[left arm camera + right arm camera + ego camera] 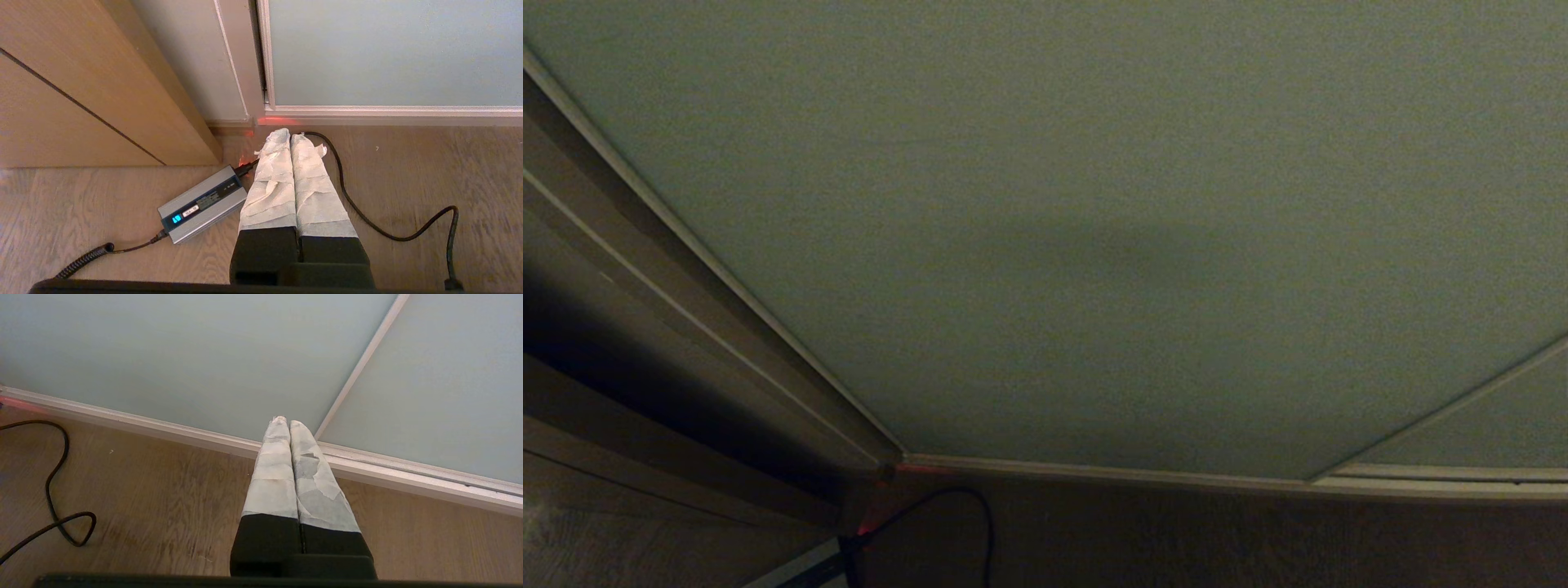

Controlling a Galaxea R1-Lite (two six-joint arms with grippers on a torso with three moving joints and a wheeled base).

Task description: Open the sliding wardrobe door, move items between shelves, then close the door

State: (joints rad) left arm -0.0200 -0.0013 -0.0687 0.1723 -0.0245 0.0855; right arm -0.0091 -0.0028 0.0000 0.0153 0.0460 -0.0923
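Observation:
The sliding wardrobe door (pixel 1094 204) is a wide pale grey-green panel with a thin off-white rim, and it fills the head view. It also shows in the left wrist view (pixel 388 49) and the right wrist view (pixel 184 351). It stands closed. A second panel (pixel 441 375) overlaps it on the right. My left gripper (pixel 289 134) hangs low over the floor near the door's bottom left corner, shut and empty. My right gripper (pixel 285 421) hangs low near the seam between the two panels, shut and empty. The items and the shelves are hidden behind the door.
A grey power adapter (pixel 202 204) with a lit blue display lies on the wooden floor (pixel 143 490). Its black cable (pixel 367 212) loops along the floor by the door rail (pixel 408 473). A wooden cabinet side (pixel 81 81) stands at the left.

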